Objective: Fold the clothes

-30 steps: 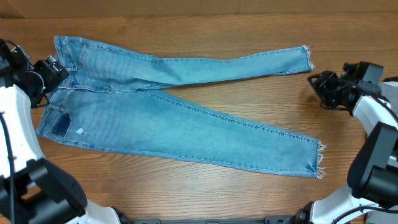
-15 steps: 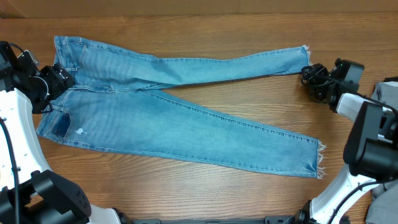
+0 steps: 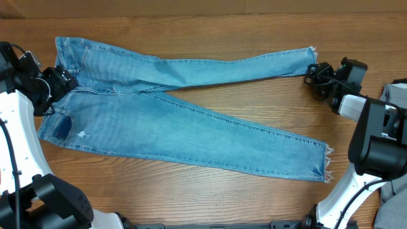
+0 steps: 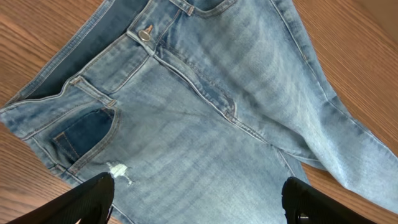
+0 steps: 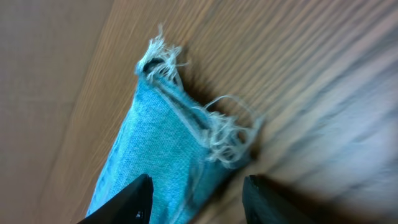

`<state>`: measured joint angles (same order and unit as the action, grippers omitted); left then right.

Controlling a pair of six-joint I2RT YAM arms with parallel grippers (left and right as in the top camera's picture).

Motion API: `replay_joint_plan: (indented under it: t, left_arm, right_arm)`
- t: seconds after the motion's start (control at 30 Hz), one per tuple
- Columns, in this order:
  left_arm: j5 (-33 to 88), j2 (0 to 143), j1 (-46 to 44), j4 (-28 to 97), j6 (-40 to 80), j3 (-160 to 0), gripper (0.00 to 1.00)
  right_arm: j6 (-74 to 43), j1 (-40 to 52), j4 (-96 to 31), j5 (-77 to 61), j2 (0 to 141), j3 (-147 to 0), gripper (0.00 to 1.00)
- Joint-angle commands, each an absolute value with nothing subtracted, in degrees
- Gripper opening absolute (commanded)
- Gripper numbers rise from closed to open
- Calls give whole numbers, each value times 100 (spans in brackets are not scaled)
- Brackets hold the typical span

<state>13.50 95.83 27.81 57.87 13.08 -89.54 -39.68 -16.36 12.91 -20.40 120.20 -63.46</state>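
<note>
We count one pair of light blue denim jeans [image 3: 178, 124], spread flat on the brown wooden table [image 3: 210, 25]. Its waistband is at the left and its two legs run to the right, splitting apart as they go. Each leg ends in a frayed hem, two in all: the upper hem [image 3: 311, 60] and the lower hem [image 3: 325, 166].

The left wrist view shows one metal button [image 4: 145, 33], one dark front pocket [image 4: 84, 134] and one small white rip [image 4: 118, 172] beside it.

There are two grippers. The left gripper [image 3: 63, 80] sits at the waistband, its jaws spread wide over the denim and holding nothing. The right gripper [image 3: 313, 72] is just beside the upper hem, its fingers [image 5: 134, 200] set moderately apart with the frayed edge lying between them, not pinched.

One patch of grey fabric [image 3: 397, 94] shows at the right edge, partly hidden by the right arm.
</note>
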Motion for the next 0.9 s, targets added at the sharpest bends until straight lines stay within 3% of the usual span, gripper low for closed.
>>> replay_joint_plan:
  t: [0.0,0.07,0.13,0.2,0.4,0.7,0.87]
  left_arm:
    - [1402,9426,2711,5791,1179,-9070,89]
    - [1400,9426,2694,5806,1177,-9070,89]
    - [1402,9426,2694,5828,1177,-9070,89]
    - [1402,9426,2694,5850,1177,-9070,89]
    - [1404,9426,2694,5857,1177,-9070,89]
    - [1400,9426,2694,5811,1153,-9070,89]
    - [1402,9426,2694,5824,1057,-9070,91]
  right_arm:
    - [-4080,-1441,1369,-1750,12182,-6388,45]
    - [-4077,-1420,1365,-1649,12210,-6388,38]
    - [-4077,-1422,1363,-1651,12223,-6388,16]
    - [-4066,-1476,1363,-1680,12213,-6390,4]
    - [-3638,-1876,1079,-2292,11721,-6390,4]
    - [-3291,-2530,-683,-2311,10095,-6390,4]
    - [-3295,-2749,-1761,-2185,9933,-6388,4]
